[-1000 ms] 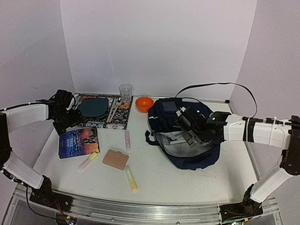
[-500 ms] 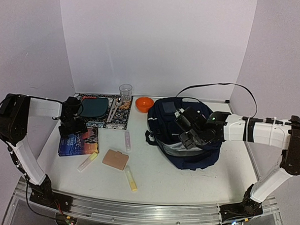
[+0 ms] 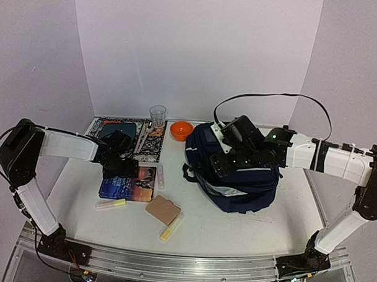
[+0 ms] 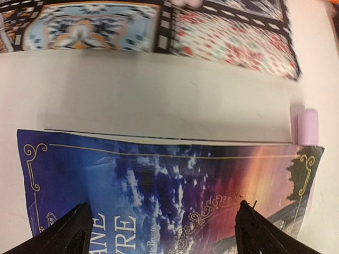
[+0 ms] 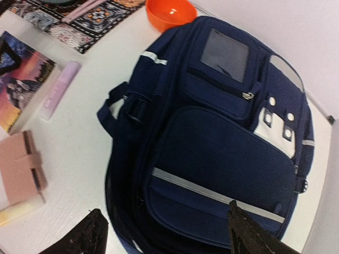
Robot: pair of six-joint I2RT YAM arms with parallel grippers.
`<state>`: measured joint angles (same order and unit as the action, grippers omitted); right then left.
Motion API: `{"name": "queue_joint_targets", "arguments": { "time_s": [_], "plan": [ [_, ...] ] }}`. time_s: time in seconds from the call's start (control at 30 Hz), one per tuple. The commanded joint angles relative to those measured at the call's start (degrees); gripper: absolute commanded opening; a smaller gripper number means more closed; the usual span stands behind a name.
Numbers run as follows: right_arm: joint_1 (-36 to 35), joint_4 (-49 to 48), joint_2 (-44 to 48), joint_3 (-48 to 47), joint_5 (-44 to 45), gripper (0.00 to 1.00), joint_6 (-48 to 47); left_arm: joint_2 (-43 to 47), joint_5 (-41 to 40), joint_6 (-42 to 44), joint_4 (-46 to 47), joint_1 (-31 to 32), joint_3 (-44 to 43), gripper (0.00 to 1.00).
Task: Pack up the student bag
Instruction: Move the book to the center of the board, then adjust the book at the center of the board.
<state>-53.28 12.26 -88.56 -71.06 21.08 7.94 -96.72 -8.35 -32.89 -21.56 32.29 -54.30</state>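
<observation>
**Bag on surface, both sets of fingers open**

Student bag lies front-up on the right half of the white surface. It sits directly under the right fingers, which are spread wide and hold nothing. Left fingers, also spread and empty, press down on a book, well apart from the bag. Plain white walls behind.

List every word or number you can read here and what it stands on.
"ANE" above "YRE": large title letters on the book cover; the first letters are hidden.
"Bronte": small line beside the title, only partly legible.
Bag: no readable text.
Mat: pattern only, no words.
</observation>
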Motion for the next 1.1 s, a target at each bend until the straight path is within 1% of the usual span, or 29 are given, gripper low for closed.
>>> {"name": "queue_joint_targets", "arguments": {
  "time_s": [0.0,0.2,0.3,0.47,0.7,0.9,1.07],
  "plan": [
    [0.2,-1.9,-4.9,-5.2,-11.7,0.78,0.1,-4.5,14.1,1.5,-6.2,4.4,-0.9,0.94],
    [0.2,-2.2,-12.3,-10.7,-18.5,0.79,0.1,-7.9,15.1,4.5,-5.6,11.5,-7.1,0.94],
    [0.2,-2.2,-15.6,-13.1,-20.6,0.79,-0.7,-7.0,14.2,4.5,-5.4,12.9,-8.5,0.94],
    [1.0,-2.1,-22.4,-17.4,-23.6,0.8,-2.3,-2.5,11.1,-1.6,-7.1,12.3,-8.0,0.97],
    [3.8,-1.9,-32.3,-26.1,-28.1,0.8,-5.9,3.3,12.3,-13.6,-8.4,9.5,-3.4,0.97],
    [5.6,-0.5,-39.8,-33.2,-31.4,0.81,-9.3,3.7,15.1,-15.5,-8.7,9.0,-0.8,0.95],
    [5.7,-0.2,-44.1,-36.3,-34.9,0.81,-9.7,0.4,14.3,-14.2,-8.7,8.7,-2.0,0.94]
  ]
}}
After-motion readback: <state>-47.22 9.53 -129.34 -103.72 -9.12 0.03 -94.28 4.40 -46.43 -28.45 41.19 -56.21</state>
